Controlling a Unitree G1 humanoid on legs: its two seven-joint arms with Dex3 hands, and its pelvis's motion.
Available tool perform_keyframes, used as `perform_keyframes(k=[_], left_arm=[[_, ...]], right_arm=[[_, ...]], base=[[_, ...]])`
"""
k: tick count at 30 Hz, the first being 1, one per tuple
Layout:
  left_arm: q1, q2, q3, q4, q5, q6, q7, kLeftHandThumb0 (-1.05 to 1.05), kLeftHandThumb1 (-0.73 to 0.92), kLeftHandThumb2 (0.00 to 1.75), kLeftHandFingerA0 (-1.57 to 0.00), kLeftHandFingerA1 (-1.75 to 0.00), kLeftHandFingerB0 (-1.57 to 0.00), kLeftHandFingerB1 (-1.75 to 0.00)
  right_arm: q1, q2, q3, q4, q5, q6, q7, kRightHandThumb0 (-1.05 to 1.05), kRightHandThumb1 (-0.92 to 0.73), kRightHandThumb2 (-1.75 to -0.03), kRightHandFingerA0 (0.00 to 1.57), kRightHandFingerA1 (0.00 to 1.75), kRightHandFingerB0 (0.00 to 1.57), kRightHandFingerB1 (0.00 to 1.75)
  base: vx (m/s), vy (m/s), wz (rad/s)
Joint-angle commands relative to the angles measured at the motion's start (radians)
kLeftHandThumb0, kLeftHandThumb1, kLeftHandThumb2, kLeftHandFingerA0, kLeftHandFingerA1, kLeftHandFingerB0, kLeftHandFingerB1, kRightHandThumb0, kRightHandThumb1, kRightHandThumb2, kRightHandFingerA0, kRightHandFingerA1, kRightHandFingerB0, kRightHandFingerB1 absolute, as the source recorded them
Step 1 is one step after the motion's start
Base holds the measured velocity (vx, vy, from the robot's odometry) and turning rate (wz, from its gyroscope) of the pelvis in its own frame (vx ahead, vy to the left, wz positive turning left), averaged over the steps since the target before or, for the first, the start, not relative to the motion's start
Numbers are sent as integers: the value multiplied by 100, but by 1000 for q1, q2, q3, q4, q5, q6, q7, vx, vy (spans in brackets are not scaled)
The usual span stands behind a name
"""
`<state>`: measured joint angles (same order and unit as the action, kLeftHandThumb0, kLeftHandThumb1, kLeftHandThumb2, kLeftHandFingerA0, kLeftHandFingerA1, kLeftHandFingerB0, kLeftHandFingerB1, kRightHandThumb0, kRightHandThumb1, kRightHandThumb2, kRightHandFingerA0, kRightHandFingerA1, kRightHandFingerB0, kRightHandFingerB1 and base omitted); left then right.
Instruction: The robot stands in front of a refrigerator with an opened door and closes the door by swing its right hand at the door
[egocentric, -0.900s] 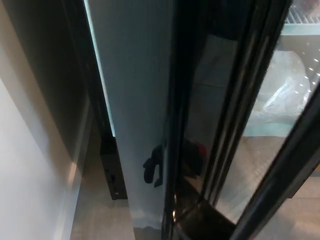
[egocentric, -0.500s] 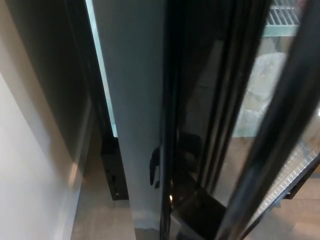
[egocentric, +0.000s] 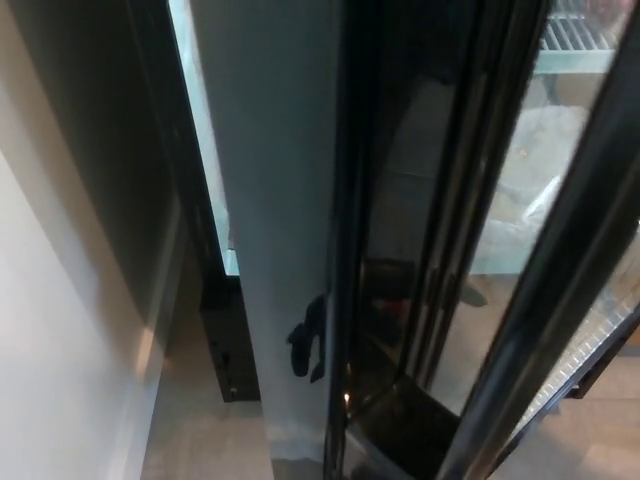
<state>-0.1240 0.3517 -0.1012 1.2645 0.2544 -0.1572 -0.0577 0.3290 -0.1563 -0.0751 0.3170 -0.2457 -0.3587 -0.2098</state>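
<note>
Right hand (egocentric: 305, 338) shows, if at all, only as a small black shape low in the head view, lying against a pale grey panel (egocentric: 280, 180) and right beside a tall black upright edge (egocentric: 345, 250); it is too small and dark to tell whether its fingers are apart or closed, or even whether it is the hand itself or a reflection. The refrigerator door (egocentric: 540, 290) fills the right side of the view; its thick black frame runs slantwise from the upper right down toward the bottom middle, with glass on both sides of it; it looks to stand at an angle to the cabinet, not flush with it. Behind the glass at the upper right sits a white wire shelf (egocentric: 575, 35); below it lie pale, blurred shapes (egocentric: 540, 160) that cannot be made out. Left of the grey panel runs a narrow lit strip (egocentric: 205, 150); further left rises a white wall (egocentric: 60, 350); grey floor (egocentric: 200, 430) shows at the bottom.
</note>
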Motion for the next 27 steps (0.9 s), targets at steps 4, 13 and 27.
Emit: perform_keyframes(k=[4, 13, 27], left_arm=[[7, 19, -25, 7, 28, -20, 14, -55, 64, 99, -37, -60, -27, -52], [15, 15, -20, 12, 18, -22, 6, -57, 63, 98, -35, -60, -26, -52], [-10, 14, -40, 9, 38, -15, 12, -58, 64, 97, -34, -58, -26, -51]], right_arm=[[124, 171, -144, -1018, -90, -321, -134, -71, -88, -66, 9, 27, 14, 26], [-96, 151, 65, -1152, -317, -190, 21, -85, -74, -108, 0, 12, 0, 11], [-326, 114, 214, -937, -567, -129, -15, -75, -73, -97, 0, 10, 0, 13]], base=[[0, 0, 0], [0, 0, 0], [0, 0, 0]])
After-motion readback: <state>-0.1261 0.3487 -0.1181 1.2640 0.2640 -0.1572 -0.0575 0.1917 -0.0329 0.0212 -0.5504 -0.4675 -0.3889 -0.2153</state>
